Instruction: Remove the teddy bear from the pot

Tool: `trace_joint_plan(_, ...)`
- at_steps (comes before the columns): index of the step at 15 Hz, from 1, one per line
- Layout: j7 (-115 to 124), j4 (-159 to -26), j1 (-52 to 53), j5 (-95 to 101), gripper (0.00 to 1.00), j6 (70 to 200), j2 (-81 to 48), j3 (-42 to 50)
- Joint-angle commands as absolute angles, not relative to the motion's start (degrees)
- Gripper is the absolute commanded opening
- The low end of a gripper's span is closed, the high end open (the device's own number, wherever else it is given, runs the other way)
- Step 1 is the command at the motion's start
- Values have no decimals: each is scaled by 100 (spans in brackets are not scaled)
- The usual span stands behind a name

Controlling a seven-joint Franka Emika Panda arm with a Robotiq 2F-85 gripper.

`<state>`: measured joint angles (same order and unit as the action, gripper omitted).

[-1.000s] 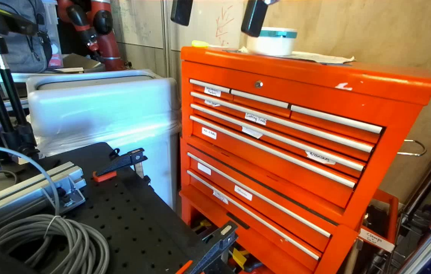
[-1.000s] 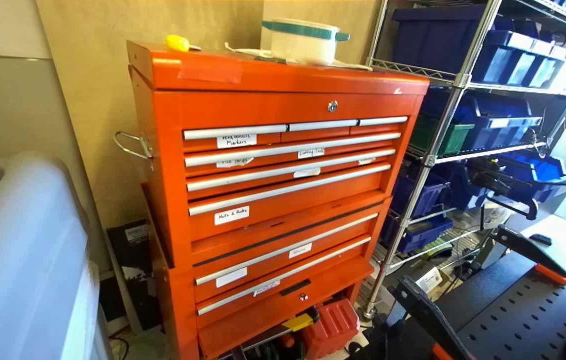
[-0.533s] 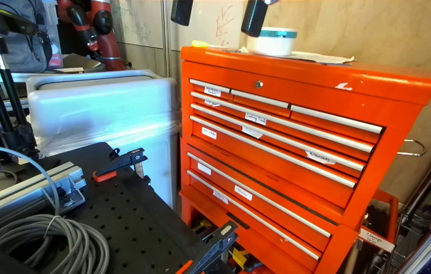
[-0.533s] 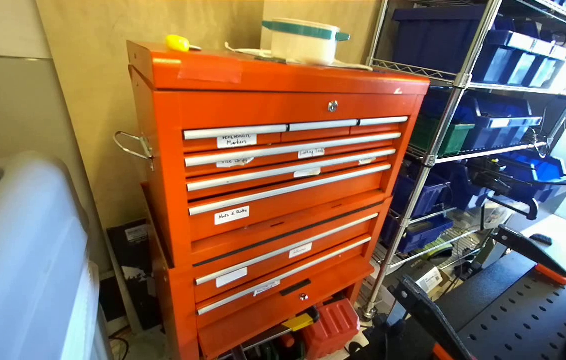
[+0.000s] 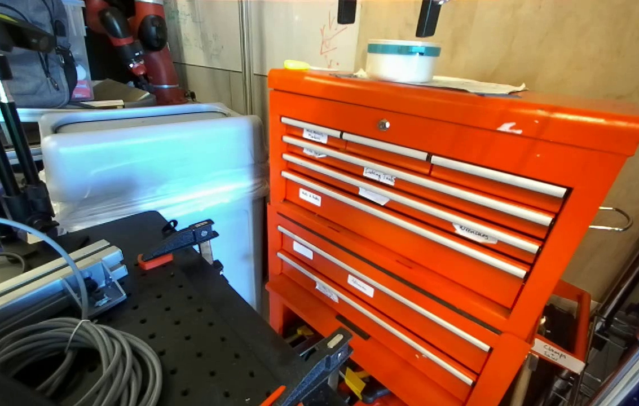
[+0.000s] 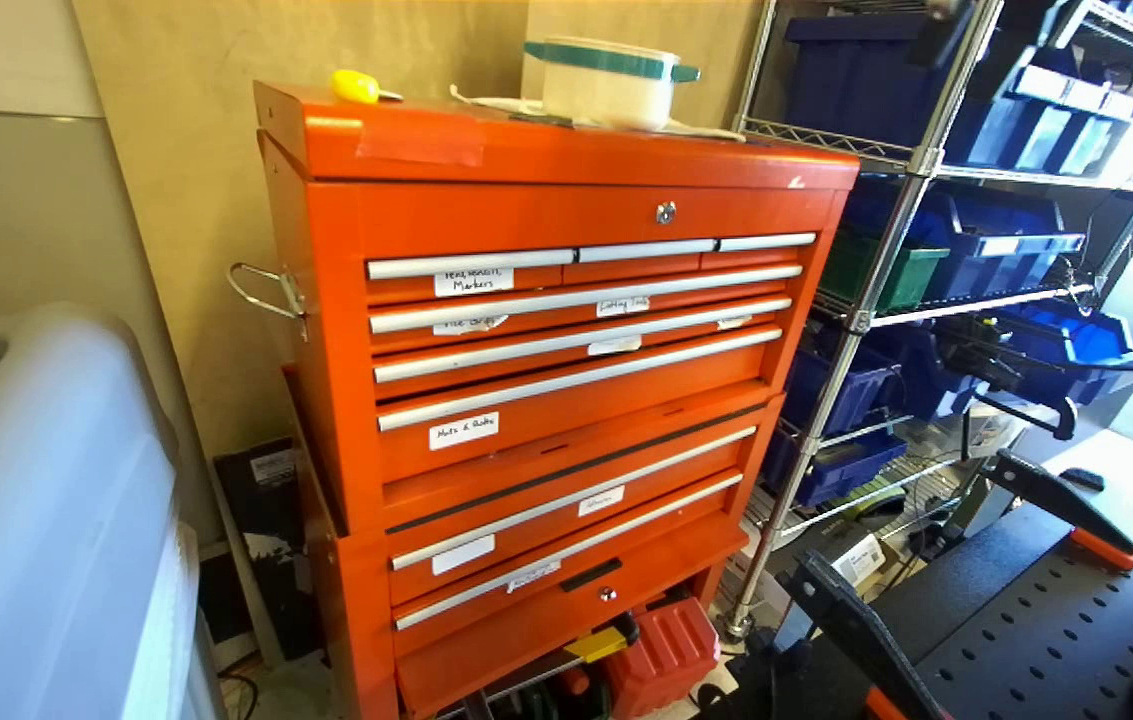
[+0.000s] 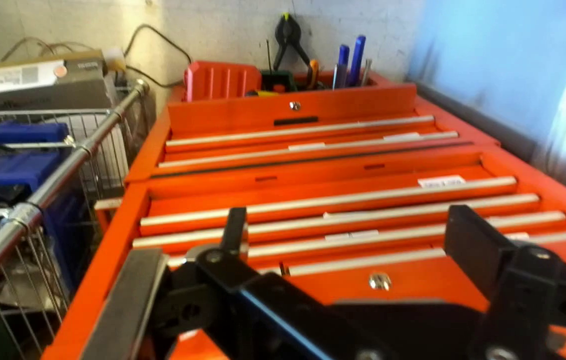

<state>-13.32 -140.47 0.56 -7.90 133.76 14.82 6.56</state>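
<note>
Wrist view: gripper point(image 7: 348, 225), black, one; fingers point(image 7: 477, 250) set wide apart, the orange chest point(image 7: 312, 187) and its pale pulls point(image 7: 312, 202) showing between them. In an exterior view: same fingers at the upper edge, seen above the pot point(image 5: 404, 66) and apart from it. In both exterior views: pot, whitish with teal band, one, upright on the chest top, pale sheet point(image 5: 474, 84) at its base. Teddy bear: cannot tell whether inside; the pot's wall hides the interior. Yellow item point(image 6: 355, 86), one, on the chest top, well apart from the pot. Clamps point(image 5: 184, 241), black, two, at the edge of the perforated table point(image 5: 240, 327). Cable point(image 5: 122, 349), grey, coiled, on the same table.
</note>
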Motion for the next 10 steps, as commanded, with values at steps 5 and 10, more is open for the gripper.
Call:
trace_joint_plan(5,-1053,-12492,383,-1731,100,14609,340,255)
trace_joint_plan(10,-760,-11702,348,-1649,100,15319,-403,-36)
